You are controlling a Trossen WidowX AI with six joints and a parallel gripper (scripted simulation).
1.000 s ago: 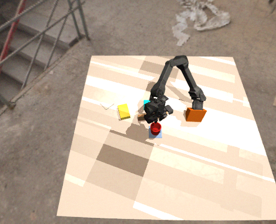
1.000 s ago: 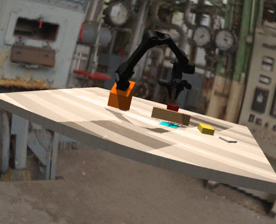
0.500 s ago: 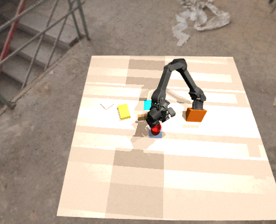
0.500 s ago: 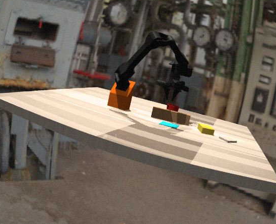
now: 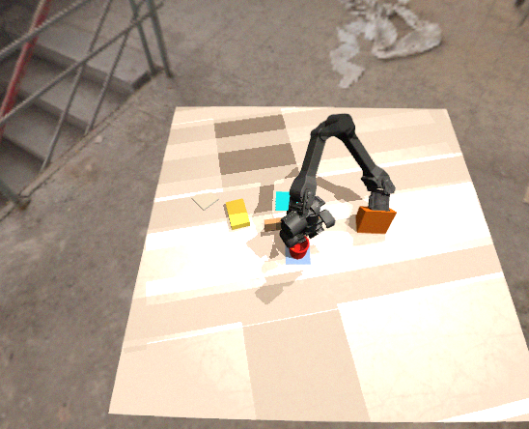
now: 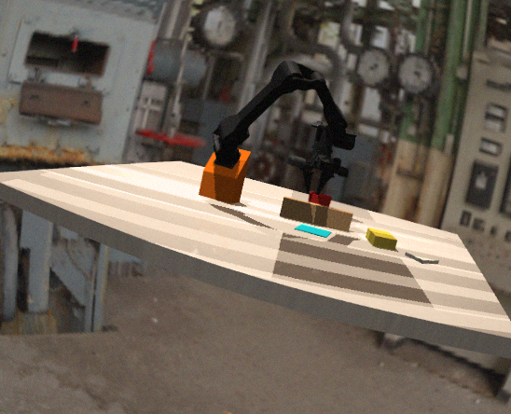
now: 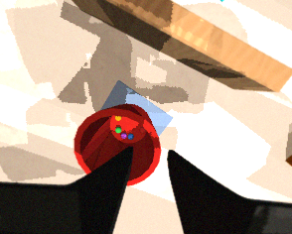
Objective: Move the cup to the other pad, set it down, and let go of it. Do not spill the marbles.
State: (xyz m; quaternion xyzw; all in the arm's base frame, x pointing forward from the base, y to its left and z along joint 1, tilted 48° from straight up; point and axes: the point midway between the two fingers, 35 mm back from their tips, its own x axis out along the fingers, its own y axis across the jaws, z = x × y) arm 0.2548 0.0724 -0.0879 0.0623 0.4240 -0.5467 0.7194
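Bright, hard light; glare washes pale bands of the counter [image 5: 413, 242] to near white in the top view. Sharp-edged arm shadows fall across it. Exterior view: background machinery soft, out of focus. Wrist view: coarse, blocky shadow edges; claw [image 7: 149, 164] fingers read as flat black silhouettes.

Top view looks steeply down, exterior views sidelong, wrist close; all share the cup [image 5: 298, 247].

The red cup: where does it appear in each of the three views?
Top: red cup at centre, on the pale blue pad, partly under the gripper.
Exterior: right of centre, just behind the wooden bar.
Wrist: lower left of centre, marbles inside.
Shared landmark: the wooden bar.
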